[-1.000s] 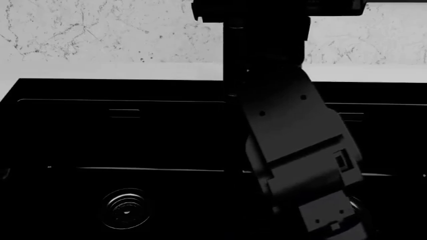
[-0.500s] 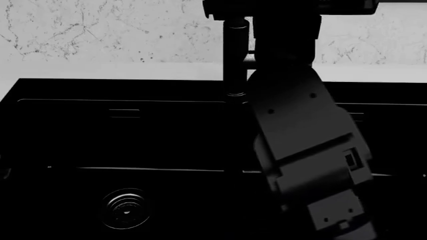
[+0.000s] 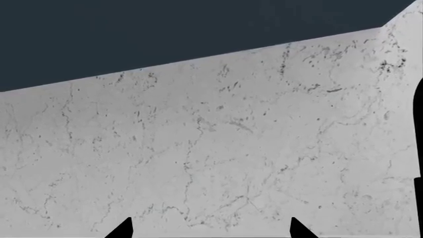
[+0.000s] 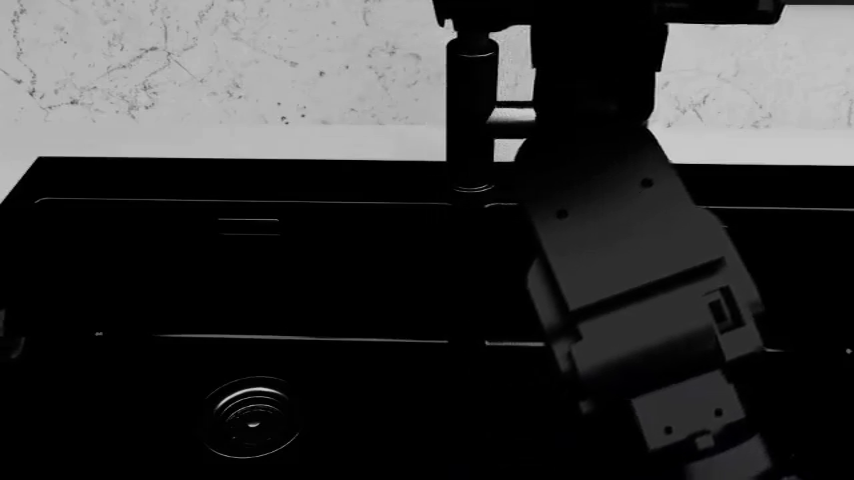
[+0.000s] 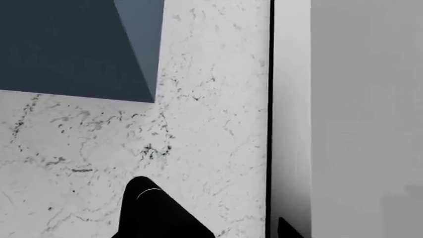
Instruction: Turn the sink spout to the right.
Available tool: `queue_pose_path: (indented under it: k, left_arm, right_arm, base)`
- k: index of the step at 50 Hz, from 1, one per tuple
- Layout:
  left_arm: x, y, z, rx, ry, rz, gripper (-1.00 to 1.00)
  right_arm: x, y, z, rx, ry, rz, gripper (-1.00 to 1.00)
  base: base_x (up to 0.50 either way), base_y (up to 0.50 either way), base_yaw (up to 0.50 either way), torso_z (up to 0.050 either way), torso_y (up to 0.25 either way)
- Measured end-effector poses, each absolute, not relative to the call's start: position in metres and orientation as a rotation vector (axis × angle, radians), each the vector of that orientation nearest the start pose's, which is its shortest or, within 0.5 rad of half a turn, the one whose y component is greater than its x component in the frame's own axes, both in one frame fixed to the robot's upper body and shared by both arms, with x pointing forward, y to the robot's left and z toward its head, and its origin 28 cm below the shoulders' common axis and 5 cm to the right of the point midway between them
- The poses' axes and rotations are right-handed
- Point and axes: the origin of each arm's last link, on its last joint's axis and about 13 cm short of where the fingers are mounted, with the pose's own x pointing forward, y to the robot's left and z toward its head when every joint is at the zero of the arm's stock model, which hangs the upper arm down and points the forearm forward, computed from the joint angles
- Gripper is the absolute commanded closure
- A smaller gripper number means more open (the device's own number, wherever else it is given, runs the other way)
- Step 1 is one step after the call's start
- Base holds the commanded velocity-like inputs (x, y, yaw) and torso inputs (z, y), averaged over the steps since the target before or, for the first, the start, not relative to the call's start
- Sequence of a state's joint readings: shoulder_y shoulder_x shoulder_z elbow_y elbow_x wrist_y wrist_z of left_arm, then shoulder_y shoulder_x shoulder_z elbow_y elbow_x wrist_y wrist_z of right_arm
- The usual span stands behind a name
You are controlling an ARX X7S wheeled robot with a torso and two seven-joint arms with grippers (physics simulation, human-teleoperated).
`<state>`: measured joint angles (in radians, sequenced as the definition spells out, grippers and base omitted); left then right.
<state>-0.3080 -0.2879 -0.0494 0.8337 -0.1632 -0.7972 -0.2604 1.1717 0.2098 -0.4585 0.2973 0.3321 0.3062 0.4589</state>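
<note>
Sink spout (image 4: 471,110): upright behind sink (image 4: 240,270); your right arm (image 4: 627,300) just beside it; both grippers' fingers: spread or pressed, cannot tell.

Head view looks down over the sink (image 4: 240,260); both wrist views closely face the marbled wall (image 3: 211,148).

A: Which arm shows from the head camera?

B: One bulky dark arm (image 4: 627,300), rising from the near right and reaching far and up; its end runs out of view at the top.

A: And the fingers?

B: Left fingers (image 3: 122,229) show two dark tips, set apart; right fingers (image 5: 155,213) show only partly; spacing unclear.
</note>
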Motion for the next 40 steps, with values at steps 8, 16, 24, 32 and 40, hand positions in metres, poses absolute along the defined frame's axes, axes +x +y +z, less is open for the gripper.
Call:
queue_pose_path:
  k: [8, 16, 24, 32, 40]
  left_arm:
    - [0.211, 0.247, 0.193, 0.146, -0.355, 0.21, -1.0]
    - [0.211, 0.247, 0.193, 0.148, -0.354, 0.209, -1.0]
    - [0.211, 0.247, 0.193, 0.149, -0.354, 0.21, -1.0]
    - [0.211, 0.247, 0.193, 0.151, -0.354, 0.21, -1.0]
    - [0.211, 0.247, 0.193, 0.152, -0.353, 0.211, -1.0]
  right_arm:
    - [0.386, -0.083, 0.285, -0.103, -0.487, -0.16, -1.0]
    - [0.388, -0.087, 0.284, -0.111, -0.484, -0.176, -1.0]
    - [0.389, -0.091, 0.284, -0.115, -0.483, -0.192, -1.0]
    - [0.391, -0.095, 0.285, -0.119, -0.485, -0.209, -1.0]
    - [0.392, -0.099, 0.286, -0.12, -0.488, -0.228, -1.0]
  base:
    - [0.0, 0.0, 0.0, 0.0, 0.0]
    - [0.0, 0.0, 0.0, 0.0, 0.0]
    - [0.0, 0.0, 0.0, 0.0, 0.0]
    - [0.0, 0.0, 0.0, 0.0, 0.0]
    - [0.0, 0.0, 0.0, 0.0, 0.0]
